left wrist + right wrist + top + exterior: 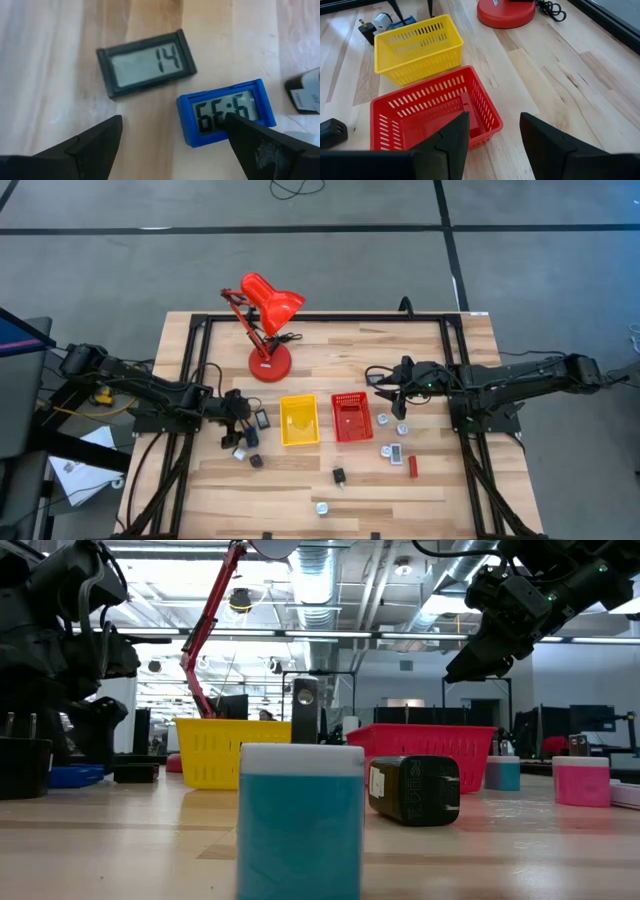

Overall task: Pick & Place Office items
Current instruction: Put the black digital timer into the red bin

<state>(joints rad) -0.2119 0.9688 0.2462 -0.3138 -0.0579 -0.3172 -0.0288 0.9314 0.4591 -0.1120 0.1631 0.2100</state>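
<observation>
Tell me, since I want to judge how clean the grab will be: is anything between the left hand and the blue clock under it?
Nothing visible. The left hand is open above the blue clock, one finger overlapping its edge in the wrist view. A black clock lies close beside it, apart, not between them.

Teal block with white top (300, 820) stands closest on the table (120, 840). Black charger (415, 790) lies just behind it. Yellow basket (232, 752) and red basket (432, 755) farther back. Pink block (582, 781) at right. Right gripper (478, 657) hangs above, nothing held.
</observation>
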